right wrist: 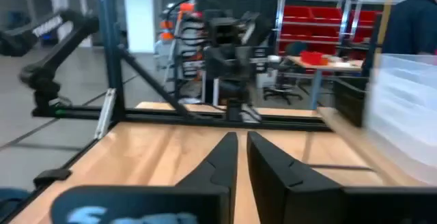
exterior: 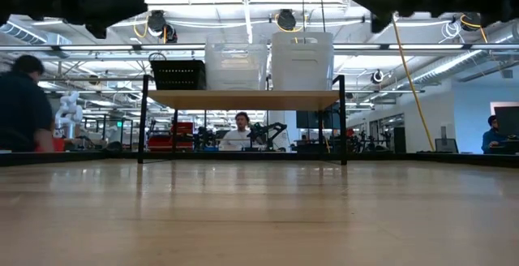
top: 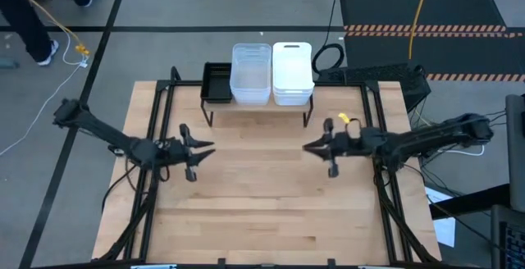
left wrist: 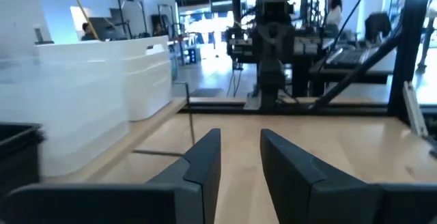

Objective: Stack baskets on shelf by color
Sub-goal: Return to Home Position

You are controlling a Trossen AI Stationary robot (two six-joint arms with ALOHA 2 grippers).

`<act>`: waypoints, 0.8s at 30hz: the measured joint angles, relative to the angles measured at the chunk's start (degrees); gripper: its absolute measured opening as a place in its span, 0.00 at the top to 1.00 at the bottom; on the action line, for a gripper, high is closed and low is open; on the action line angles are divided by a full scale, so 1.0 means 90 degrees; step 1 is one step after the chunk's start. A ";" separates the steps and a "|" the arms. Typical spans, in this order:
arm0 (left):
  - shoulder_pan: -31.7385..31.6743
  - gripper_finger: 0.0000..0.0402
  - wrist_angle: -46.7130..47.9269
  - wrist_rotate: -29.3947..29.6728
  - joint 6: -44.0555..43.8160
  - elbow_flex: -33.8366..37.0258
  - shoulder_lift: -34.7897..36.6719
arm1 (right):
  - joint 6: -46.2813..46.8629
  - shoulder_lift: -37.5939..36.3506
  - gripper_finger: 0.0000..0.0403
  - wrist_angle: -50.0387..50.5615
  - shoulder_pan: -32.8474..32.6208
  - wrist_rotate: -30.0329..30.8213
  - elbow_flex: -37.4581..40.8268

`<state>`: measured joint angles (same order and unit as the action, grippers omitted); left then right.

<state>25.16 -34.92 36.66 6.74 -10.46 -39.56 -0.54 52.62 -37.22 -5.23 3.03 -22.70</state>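
Shelf: the shelf (exterior: pixel 243 99) is standing at the middle of the worktop's (top: pixel 262 212) far edge, on thin black legs.
Black basket: the black basket (top: pixel 217 83) is sitting at the shelf's left end, low beside its neighbour.
Clear baskets: the clear stack (top: pixel 251 74) is occupying the middle of the shelf, just beside the white one.
White baskets: the white stack (top: pixel 292 72) is resting at the shelf's right end.
Left gripper: the left gripper (top: pixel 207 148) is hovering above the worktop's left half, in front of the shelf and well apart from it. Its fingers (left wrist: pixel 205 162) are standing slightly apart and holding nothing.
Right gripper: the right gripper (top: pixel 310 148) is hanging above the right half, facing the left one. Its fingers (right wrist: pixel 222 159) are drawn almost together and are empty.
Room: a person (exterior: pixel 241 128) is sitting beyond the table, showing under the shelf.
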 joint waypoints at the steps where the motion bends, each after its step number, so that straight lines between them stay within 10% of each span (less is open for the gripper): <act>1: -0.0002 0.74 0.0452 -0.0001 0.0025 -0.0009 0.0356 | -0.0003 -0.0337 0.94 0.0163 0.0063 0.0000 0.0125; 10: -0.0060 0.74 0.4229 -0.0009 -0.0695 -0.0045 0.3219 | 0.0032 -0.3116 0.99 0.1857 0.0504 -0.0020 0.0939; 24: -0.0174 0.74 0.5103 -0.0095 -0.1019 0.0629 0.4331 | 0.0096 -0.3922 1.00 0.1672 0.0505 0.0154 0.2244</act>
<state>23.59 11.01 35.80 -2.43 -4.79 -0.58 0.32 17.32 -22.17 -0.69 4.42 -2.50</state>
